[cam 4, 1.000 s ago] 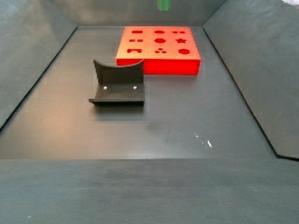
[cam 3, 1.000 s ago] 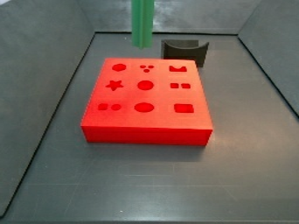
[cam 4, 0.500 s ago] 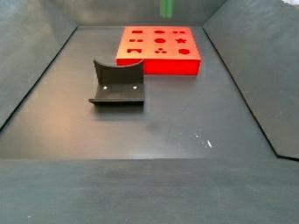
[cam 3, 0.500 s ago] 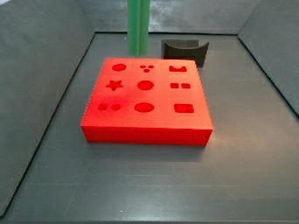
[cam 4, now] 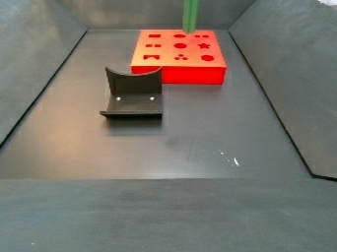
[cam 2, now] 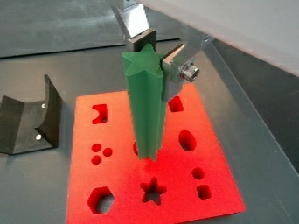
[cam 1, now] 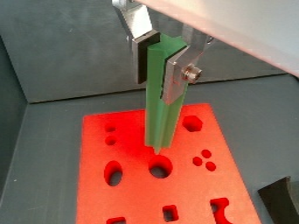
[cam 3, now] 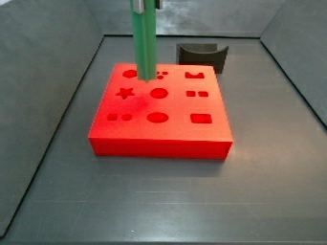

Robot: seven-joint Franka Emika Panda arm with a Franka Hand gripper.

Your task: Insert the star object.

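Gripper [cam 1: 163, 54] fingers clamp the green star rod [cam 2: 147, 109] upright, its lower end just over the red block [cam 3: 160, 110] near the floor's far edge, not yet in the star hole [cam 2: 151, 189].

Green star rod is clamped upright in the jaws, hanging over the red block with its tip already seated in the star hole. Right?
Not seated. The gripper holds the star object upright over the red block, but its tip is above the surface, and a wrist view shows the star hole open and empty beside it.
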